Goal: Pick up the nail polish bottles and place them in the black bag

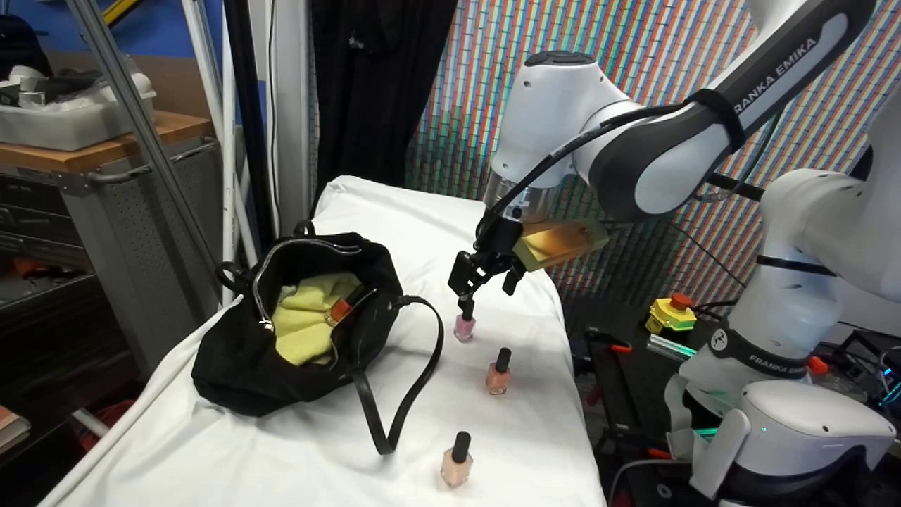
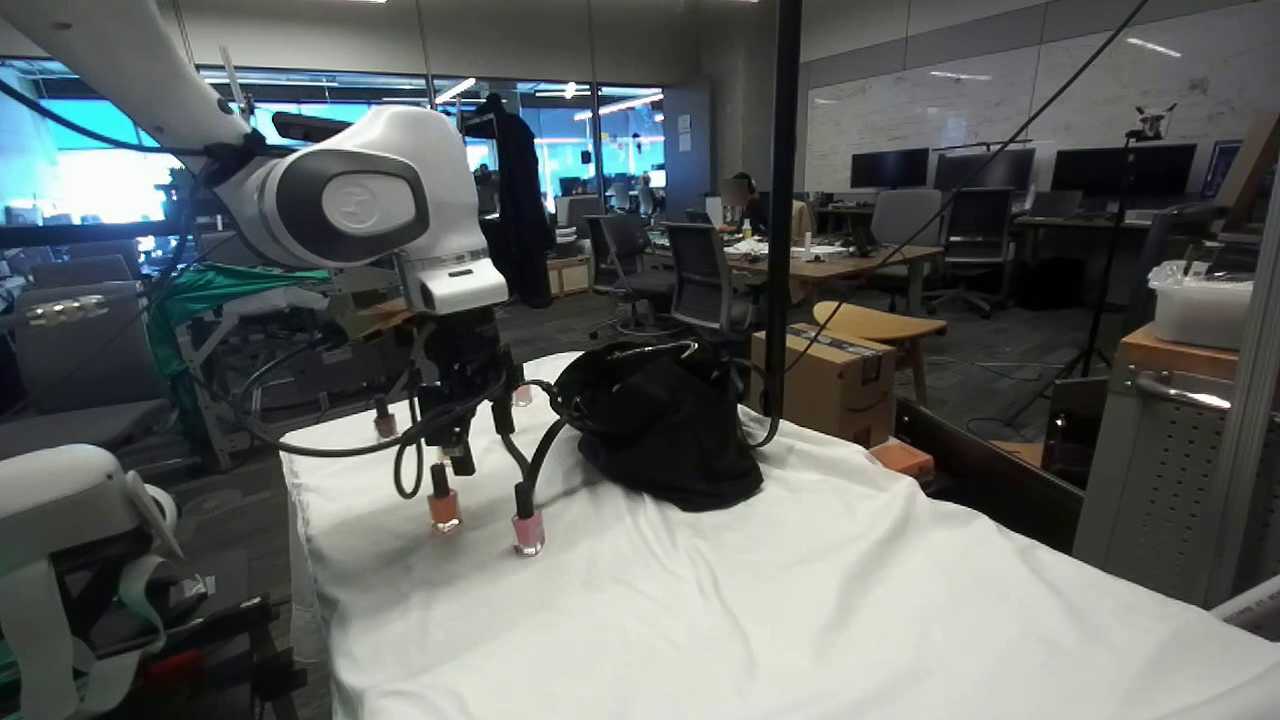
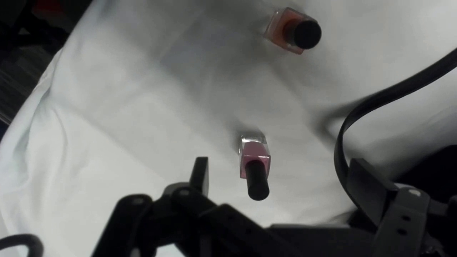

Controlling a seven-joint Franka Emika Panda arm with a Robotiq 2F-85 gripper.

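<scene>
The claw (image 3: pixel 282 173) is spread wide with nothing in it. In the wrist view its fingers (image 3: pixel 369 189) sit at nine and three o'clock of the pink bottle (image 3: pixel 255 162), probably to come down on both sides of its cap (image 3: pixel 257 184). That bottle stands up on the white cloth (image 3: pixel 142 117), cap on top, so it should pinch easily. A strap (image 3: pixel 341 146) passes behind the three o'clock finger; I can't tell if they touch. The orange bottle (image 3: pixel 285 30) stands just past twelve o'clock of the pink one. In an exterior view, a pale bottle (image 1: pixel 456 468) is at seven o'clock of the orange one, and the black bag (image 1: pixel 278 384) sits at nine o'clock of the pink one. It gapes upward, likely so bottles can drop in. What may be a red bottle (image 1: pixel 340 311) lies inside, partly hidden. In an exterior view, a far bottle (image 2: pixel 386 427) is too dim to match.
</scene>
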